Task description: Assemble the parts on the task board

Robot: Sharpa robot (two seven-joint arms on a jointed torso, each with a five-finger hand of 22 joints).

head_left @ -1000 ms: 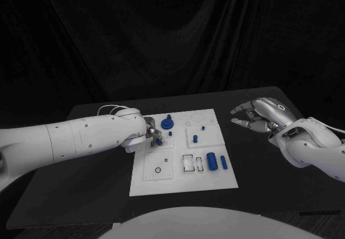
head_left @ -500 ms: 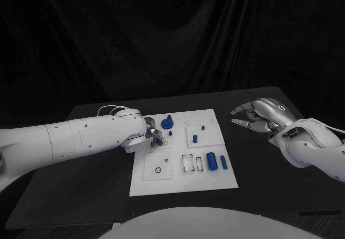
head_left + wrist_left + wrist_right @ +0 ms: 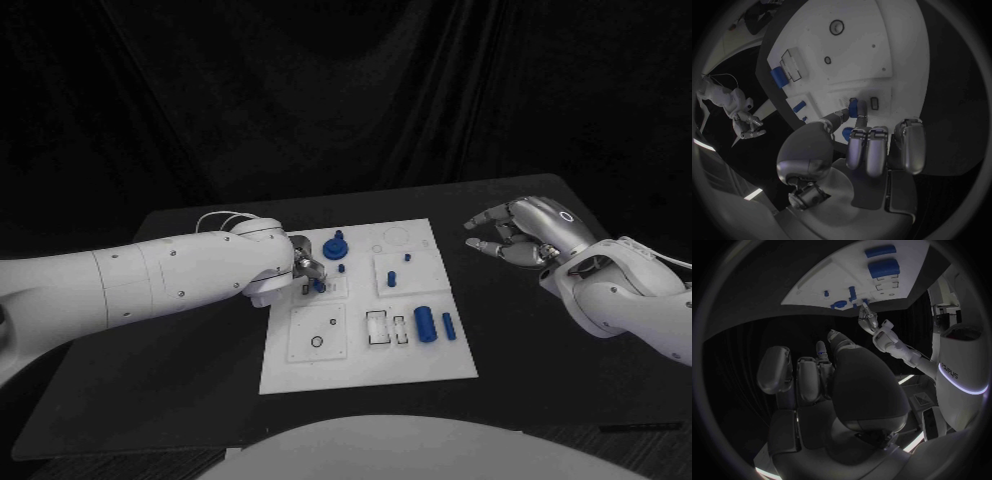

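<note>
Nothing had shifted: we saw the left hand (image 3: 302,268) still pinching a blue part (image 3: 856,107) at the board's (image 3: 433,365) left edge, unseated; the right hand (image 3: 516,232) hovered empty, fingers apart, beside it.

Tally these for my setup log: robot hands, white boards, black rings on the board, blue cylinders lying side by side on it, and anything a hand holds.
Hands: 2, left hand and right hand
Task board: 1
Black rings: 2
Blue cylinders: 2
Blue part pinched by the left hand: 1
Total: 8
</note>
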